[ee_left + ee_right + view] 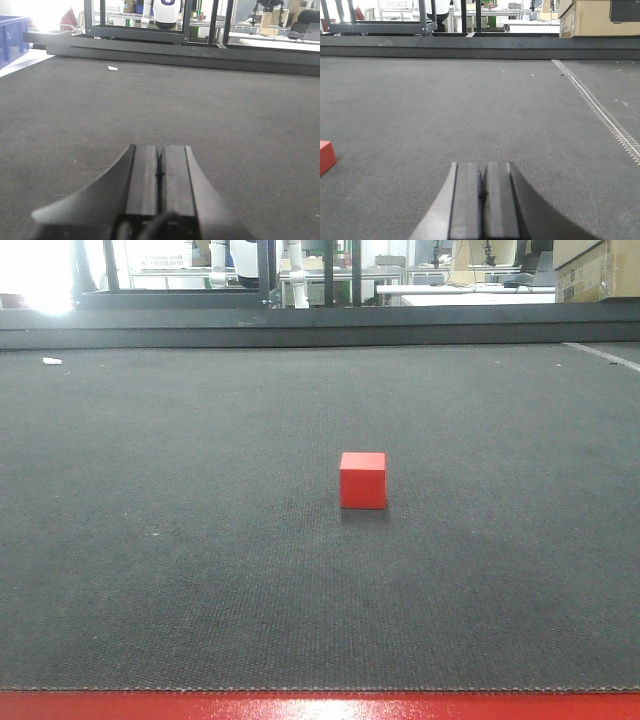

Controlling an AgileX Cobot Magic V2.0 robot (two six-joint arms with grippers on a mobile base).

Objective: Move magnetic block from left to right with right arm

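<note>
right claw (481,171): pads slightly apart, small gap, nothing betw. them; sits low over the mat (470,100).
claw → block: magnetic block (325,156) lies off to the claw's left, approx. level w/ the tips or a touch ahead, well apart. Only a red corner shows at the left edge of the right wrist view; the rest is cut off.
block pose: upright on the mat, flat on one face, untouched. In the front view (362,480) one face looks sq. to the camera w/ the top just visible.
long axis: none, it's a cube, so any pair of opposite sides should do for a pinch. The claw's closing line runs left-right, which seems to suit the faces as they stand.
left claw (160,152): closed, pads touching, empty. No block in its view, so can't tell how far it is from the block.
nearer arm: right, prob., since only its wrist cam catches the block; fits the task.
next move needs: swing left toward the block and open wider before dropping over it.
around the block: bare mat on all sides. A white scrap (52,361) is far back-left of it, a seam (600,110) well to its right, and the red counter (320,707) edge runs in front.
</note>
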